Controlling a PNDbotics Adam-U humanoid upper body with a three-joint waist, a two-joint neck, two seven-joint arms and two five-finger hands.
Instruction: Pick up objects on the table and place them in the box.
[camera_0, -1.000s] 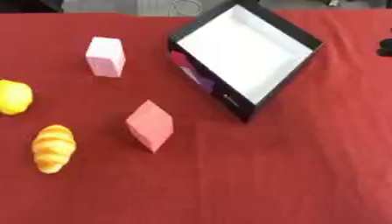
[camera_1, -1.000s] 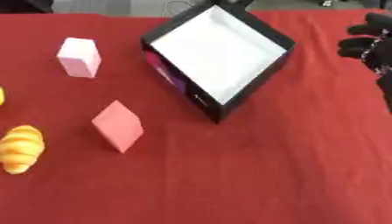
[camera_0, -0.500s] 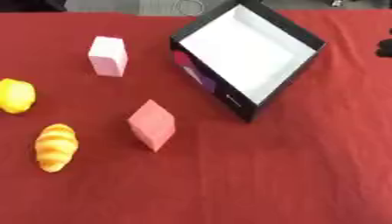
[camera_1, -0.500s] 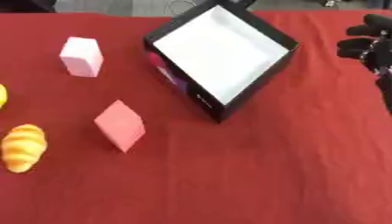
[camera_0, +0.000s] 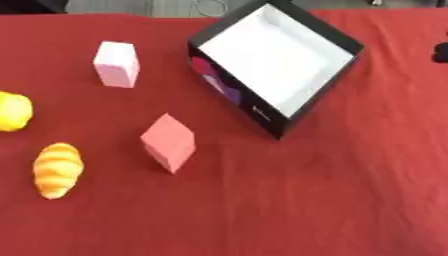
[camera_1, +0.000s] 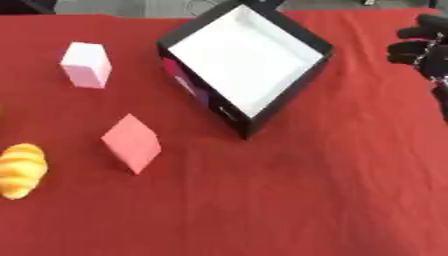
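Nothing had shifted over the last second; my right hand (camera_1: 422, 49) hung by the worktop's right edge, fingers wide open and holding nothing; the black-walled, white-floored cardboard box (camera_0: 350, 46) held no objects; the pink block (camera_0: 169, 141) lay just left.

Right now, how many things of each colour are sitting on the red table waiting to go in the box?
Pale pink block: 1
Darker pink block: 1
Yellow round thing: 1
Golden croissant-shaped thing: 1
Total: 4, all outside the box, which looks empty.
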